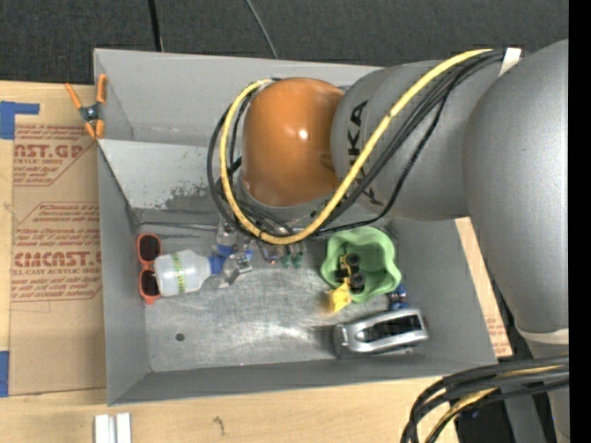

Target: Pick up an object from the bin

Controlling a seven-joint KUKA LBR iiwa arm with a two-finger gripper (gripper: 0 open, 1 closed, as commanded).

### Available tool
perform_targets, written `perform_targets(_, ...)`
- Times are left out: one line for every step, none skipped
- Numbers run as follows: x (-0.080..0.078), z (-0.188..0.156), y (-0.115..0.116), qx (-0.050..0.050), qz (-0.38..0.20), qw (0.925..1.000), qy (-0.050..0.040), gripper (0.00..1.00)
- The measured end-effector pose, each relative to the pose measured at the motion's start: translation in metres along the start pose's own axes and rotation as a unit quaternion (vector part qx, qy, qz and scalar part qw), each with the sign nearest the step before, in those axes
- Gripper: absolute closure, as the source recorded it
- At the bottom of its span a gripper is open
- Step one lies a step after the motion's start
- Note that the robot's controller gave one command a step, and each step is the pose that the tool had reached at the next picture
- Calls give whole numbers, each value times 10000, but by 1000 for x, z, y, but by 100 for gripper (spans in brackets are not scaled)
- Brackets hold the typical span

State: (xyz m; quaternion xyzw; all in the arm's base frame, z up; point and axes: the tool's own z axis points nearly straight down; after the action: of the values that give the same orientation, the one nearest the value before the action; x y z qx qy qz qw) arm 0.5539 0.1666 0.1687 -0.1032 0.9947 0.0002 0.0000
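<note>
Gripper (pixel 235 261), open or closed I cannot tell, hangs beside a small white bottle (pixel 180 273); a push could roll it against orange sunglasses (pixel 148 268).

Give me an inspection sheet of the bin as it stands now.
Surface: bin, floor scuffed, bare in the middle.
Job's things: white bottle at left, nearest the gripper.
Clutter: orange piece left of the bottle; green cup, yellow piece and silver tool at right.
Gripper: low, just right of the bottle.
Cables: yellow and black cables loop round the orange cover.
Surroundings: wooden table round the bin.
</note>
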Motion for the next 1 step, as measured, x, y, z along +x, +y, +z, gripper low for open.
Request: perform_targets(-2, -8, 5, -3, -31, 10000, -19, 100)
